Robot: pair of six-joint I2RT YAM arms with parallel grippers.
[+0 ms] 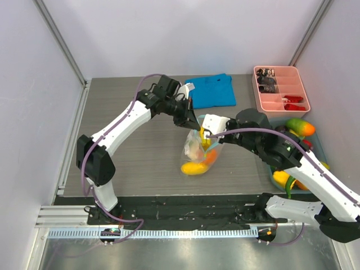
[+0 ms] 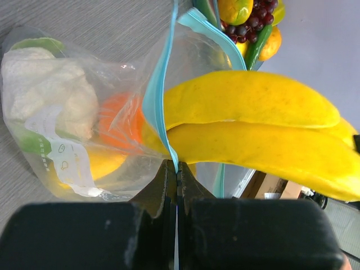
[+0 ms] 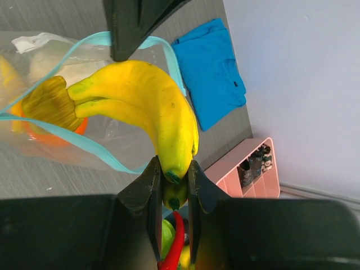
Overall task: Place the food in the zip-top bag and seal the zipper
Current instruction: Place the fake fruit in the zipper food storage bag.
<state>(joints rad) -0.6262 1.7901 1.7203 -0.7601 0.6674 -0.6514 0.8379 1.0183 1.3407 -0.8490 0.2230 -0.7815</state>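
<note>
- Grey wood-grain worktop (image 1: 140, 163), closed in by white walls.
- Near the middle of it, bag (image 1: 194, 147) held upright, mouth open, bottom resting on the worktop.
- Left gripper (image 2: 176, 174) closed tight on the zipper (image 2: 160, 84), pinching the rim on the side toward the far edge.
- Right gripper (image 3: 171, 175) closed on the tip of the bananas (image 3: 146, 101); stem end at the open mouth, between the two sides of the zipper.
- Inside the bag: cauliflower (image 2: 48, 90) with green leaves, orange (image 2: 118, 121), yellow piece (image 1: 193, 167) at the bottom.
- Blue cloth (image 1: 211, 91) flat at the far edge, behind the bag and apart from it.
- Pink tray (image 1: 281, 87) in the far right corner, small dark and red bits in its compartments.
- Along the right edge, heap of other food (image 1: 301, 128): grapes, green, yellow and orange pieces, partly hidden under the right arm.
</note>
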